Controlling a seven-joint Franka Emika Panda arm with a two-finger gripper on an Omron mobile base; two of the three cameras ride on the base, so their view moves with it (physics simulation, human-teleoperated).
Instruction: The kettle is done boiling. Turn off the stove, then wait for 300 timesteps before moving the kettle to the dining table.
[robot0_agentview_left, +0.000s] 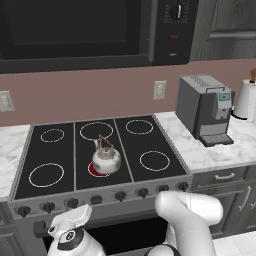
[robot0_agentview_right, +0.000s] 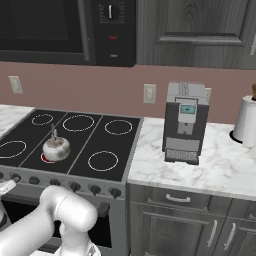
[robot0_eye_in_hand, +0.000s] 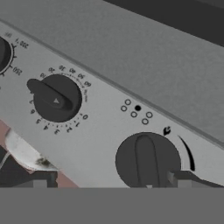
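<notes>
The small silvery kettle (robot0_agentview_left: 106, 159) (robot0_agentview_right: 56, 147) with its brown wire handle stands on the front middle burner of the black stove (robot0_agentview_left: 150, 145) (robot0_agentview_right: 107, 142), and that ring glows red under it. Along the stove's grey front runs a row of dark knobs (robot0_agentview_left: 120, 195). My gripper (robot0_eye_in_hand: 111, 183) is open and close to this front panel. Its fingertips (robot0_eye_in_hand: 181, 180) stand either side of the lower part of a large dark knob (robot0_eye_in_hand: 148, 161) without gripping it. A second knob (robot0_eye_in_hand: 57, 98) lies to its left. The dining table is out of view.
A grey coffee machine (robot0_agentview_left: 205, 107) (robot0_agentview_right: 186, 122) stands on the marble counter (robot0_agentview_left: 200, 152) right of the stove, with a white paper towel roll beyond it. A black microwave (robot0_agentview_left: 75, 30) hangs above the cooktop. Grey drawers (robot0_agentview_right: 175, 200) sit under the counter.
</notes>
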